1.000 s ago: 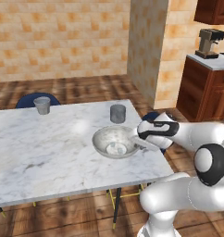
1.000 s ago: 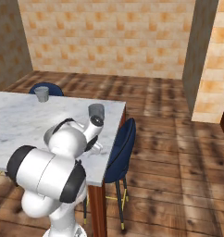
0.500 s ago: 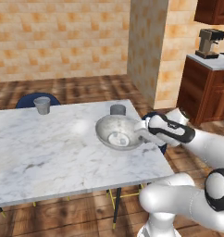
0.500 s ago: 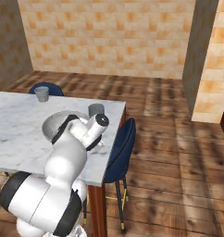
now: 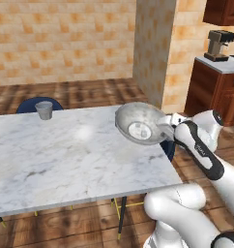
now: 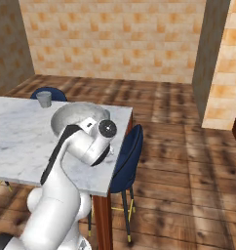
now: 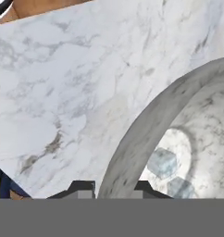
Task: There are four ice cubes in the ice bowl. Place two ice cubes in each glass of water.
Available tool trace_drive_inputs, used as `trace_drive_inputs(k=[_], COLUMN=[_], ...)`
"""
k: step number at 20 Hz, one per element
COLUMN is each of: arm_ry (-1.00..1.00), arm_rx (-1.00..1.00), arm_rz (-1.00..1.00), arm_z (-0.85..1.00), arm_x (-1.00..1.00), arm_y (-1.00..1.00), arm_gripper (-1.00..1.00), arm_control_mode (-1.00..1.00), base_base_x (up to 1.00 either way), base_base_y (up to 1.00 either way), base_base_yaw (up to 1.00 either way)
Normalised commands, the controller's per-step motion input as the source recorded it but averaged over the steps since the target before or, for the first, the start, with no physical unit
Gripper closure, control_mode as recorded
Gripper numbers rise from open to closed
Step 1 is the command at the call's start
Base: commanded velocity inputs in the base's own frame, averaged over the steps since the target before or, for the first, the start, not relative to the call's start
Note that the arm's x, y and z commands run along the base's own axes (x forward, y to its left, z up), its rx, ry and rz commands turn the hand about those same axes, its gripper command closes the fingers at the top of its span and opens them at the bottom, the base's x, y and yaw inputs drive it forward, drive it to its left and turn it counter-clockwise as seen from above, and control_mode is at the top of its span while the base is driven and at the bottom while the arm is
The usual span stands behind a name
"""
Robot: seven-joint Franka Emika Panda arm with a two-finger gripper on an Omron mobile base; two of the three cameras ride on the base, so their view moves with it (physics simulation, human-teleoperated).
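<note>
Two fingers: the gripper has its jaws clamped on the rim of the ice bowl, one dark tip on each side of the wall
Gripper position: at the bowl's near-right edge in the left base view, above the table's right end
Ice bowl: lifted clear of the marble table, tilted so its inside faces the left base camera; in the right base view it stands behind the arm's wrist
Ice cubes: two pale cubes lie against the bowl's inner floor in the hand view, close together; whether more are present cannot be told
Glass of water: one grey tumbler stands upright near the table's far left edge, well apart from the bowl; seen also in the right base view
Chairs: a blue chair sits at the table's right end; another blue chair back shows behind the tumbler
Surroundings: a coffee machine stands on a wooden cabinet at far right
</note>
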Motion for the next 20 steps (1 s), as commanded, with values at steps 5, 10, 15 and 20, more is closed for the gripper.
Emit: trace_drive_inputs(k=[5, 10, 15, 20], arm_ry=[0.0, 0.0, 0.0, 0.0], arm_rx=[-0.02, -0.12, -0.02, -0.04], arm_rz=[-0.51, -0.35, -0.16, 0.11], arm_z=[0.23, 0.1, 0.21, 0.24], arm_x=[-0.48, -0.49, -0.54, -0.38], arm_y=[-0.49, -0.16, -0.01, 0.0], arm_gripper=[1.0, 1.0, 1.0, 1.0], arm_control_mode=[-1.0, -1.0, -1.0, -1.0], base_base_x=[0.0, 0.0, 0.0, 0.0], base_base_y=[0.0, 0.0, 0.0, 0.0], base_base_yaw=[0.0, 0.0, 0.0, 0.0])
